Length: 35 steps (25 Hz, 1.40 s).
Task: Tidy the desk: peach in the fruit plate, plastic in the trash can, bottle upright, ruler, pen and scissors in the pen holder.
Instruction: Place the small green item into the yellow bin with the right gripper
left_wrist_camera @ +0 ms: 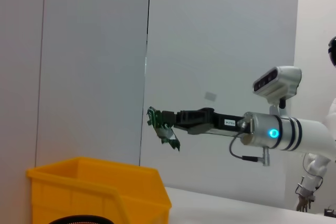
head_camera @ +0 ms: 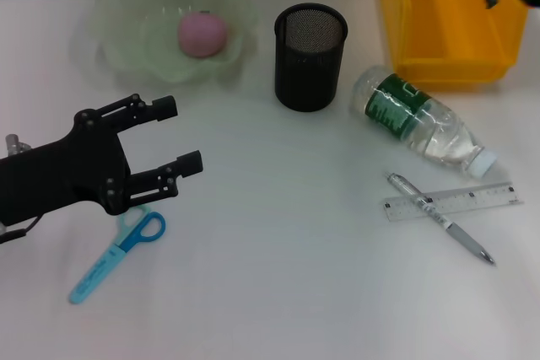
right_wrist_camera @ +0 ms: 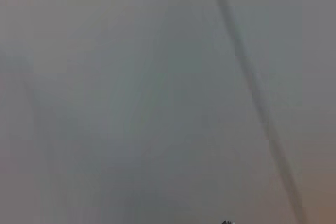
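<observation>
A pink peach [head_camera: 202, 34] lies in the pale green fruit plate [head_camera: 118, 6] at the back left. The black mesh pen holder [head_camera: 310, 56] stands mid-table. A clear bottle [head_camera: 422, 122] with a green label lies on its side to the holder's right. In front of it, the pen [head_camera: 440, 218] lies across the clear ruler [head_camera: 481, 199]. Blue scissors [head_camera: 118, 255] lie at the front left. My left gripper [head_camera: 179, 135] hovers open just above and behind them, holding nothing. My right gripper [left_wrist_camera: 167, 121] is shut on crumpled plastic [left_wrist_camera: 169, 135] above the yellow trash can [head_camera: 447, 23].
A grey partition wall runs behind the table. The white tabletop [head_camera: 278, 276] spreads between the scissors and the pen. The right wrist view shows only a grey blur.
</observation>
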Each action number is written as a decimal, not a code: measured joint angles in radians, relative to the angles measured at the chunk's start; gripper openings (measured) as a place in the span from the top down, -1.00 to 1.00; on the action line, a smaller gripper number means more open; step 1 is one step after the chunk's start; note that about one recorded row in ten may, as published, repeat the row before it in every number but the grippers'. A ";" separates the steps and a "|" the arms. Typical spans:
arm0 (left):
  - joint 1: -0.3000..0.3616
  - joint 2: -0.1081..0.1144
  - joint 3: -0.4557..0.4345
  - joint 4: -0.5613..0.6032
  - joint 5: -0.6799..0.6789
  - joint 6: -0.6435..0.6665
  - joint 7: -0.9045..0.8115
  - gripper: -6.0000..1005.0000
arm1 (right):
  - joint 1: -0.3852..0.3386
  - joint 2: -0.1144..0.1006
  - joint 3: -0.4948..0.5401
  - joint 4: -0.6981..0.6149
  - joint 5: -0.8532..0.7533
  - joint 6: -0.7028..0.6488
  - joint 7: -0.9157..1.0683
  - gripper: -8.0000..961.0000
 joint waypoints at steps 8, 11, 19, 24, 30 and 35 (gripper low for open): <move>0.008 -0.004 0.000 -0.001 0.000 0.004 0.001 -0.56 | 0.031 -0.001 0.019 0.012 -0.005 0.217 -0.056 0.92; 0.009 -0.006 0.000 -0.001 0.000 0.004 0.001 -0.56 | 0.059 -0.001 0.017 0.041 -0.010 0.292 -0.086 0.92; 0.012 -0.007 0.002 -0.001 0.000 0.005 -0.002 -0.56 | 0.095 0.001 0.003 0.075 -0.049 0.326 -0.104 0.86; 0.016 -0.007 0.001 -0.001 0.000 0.005 -0.001 -0.56 | 0.091 0.003 0.003 0.075 -0.049 0.319 -0.107 0.58; 0.018 -0.008 0.000 -0.001 0.000 0.005 -0.001 -0.56 | 0.082 0.003 0.001 0.064 -0.050 0.303 -0.084 -0.17; 0.015 -0.008 0.000 0.005 -0.001 0.007 -0.009 -0.56 | 0.008 -0.002 -0.027 -0.080 -0.166 0.153 0.176 -0.23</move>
